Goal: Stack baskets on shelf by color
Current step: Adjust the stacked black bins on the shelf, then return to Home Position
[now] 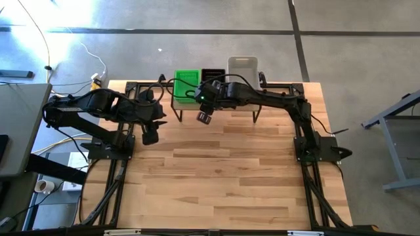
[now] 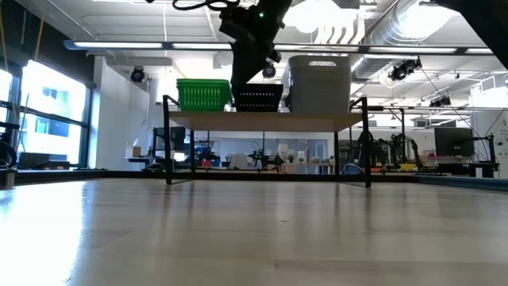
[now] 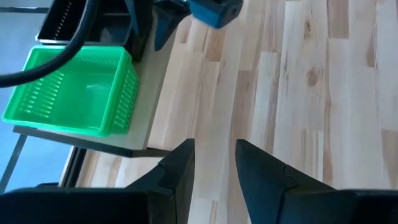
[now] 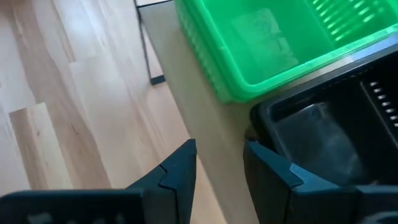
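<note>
The shelf (image 1: pixel 216 105) stands at the far edge of the table (image 1: pixel 216 183), on thin black legs. Three stacks of baskets rest on it in a row. The green baskets (image 1: pixel 187 80) sit at the left end, the black baskets (image 1: pixel 212 74) in the middle, and the grey baskets (image 1: pixel 243 68) at the right end. In the low view the grey stack (image 2: pixel 320 83) stands taller than the green stack (image 2: pixel 204 94) and the black stack (image 2: pixel 257 98).

The right gripper (image 1: pixel 204 117) hangs just in front of the shelf, near the green and black stacks. Its fingers (image 4: pixel 180 168) stand apart with nothing between them; the shelf edge shows through the gap.

The left gripper (image 1: pixel 150 136) hovers over the table, to the left of the shelf and apart from it. Its fingers (image 3: pixel 180 165) are also parted and hold nothing; bare tabletop shows between them.
</note>
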Robot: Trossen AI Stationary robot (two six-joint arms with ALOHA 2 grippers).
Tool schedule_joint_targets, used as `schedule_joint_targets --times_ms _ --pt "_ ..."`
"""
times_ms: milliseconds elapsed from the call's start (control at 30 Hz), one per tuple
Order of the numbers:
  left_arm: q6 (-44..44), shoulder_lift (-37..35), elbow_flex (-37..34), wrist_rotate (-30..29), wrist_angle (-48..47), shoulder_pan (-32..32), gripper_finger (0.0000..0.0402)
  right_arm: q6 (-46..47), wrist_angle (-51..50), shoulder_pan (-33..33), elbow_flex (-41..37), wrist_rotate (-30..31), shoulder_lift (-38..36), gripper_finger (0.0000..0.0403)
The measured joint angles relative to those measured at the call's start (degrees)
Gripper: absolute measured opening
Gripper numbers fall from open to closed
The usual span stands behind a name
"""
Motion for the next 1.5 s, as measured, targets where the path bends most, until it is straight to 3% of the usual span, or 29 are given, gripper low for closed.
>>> schedule_joint_targets --times_ms 233,500,700,1067,1500 --pt "-1.00 -1.85 -1.35 2.63 -1.72 -0.48 0.0106 3.41 -2.24 3.03 1.07 0.91 -0.82 0.0118" --pt "-8.86 -12.68 -13.71 2.58 5.59 -4.83 0.0106 7.83 -9.06 7.06 9.89 5.90 -1.60 0.0118" --pt "-13.13 -20.82 -25.29 2.38 15.88 -9.04 0.0106 10.39 -9.07 9.14 16.02 5.98 -1.88 0.0118" --pt "-13.12 -34.66 -47.54 2.40 39.05 -15.33 0.0106 14.97 -9.19 11.29 14.69 6.37 -4.49 0.0118" --pt "-13.55 -49.01 -70.08 7.20 58.49 -16.26 0.0106 17.86 -9.55 12.03 14.64 6.00 -4.64 0.0118"
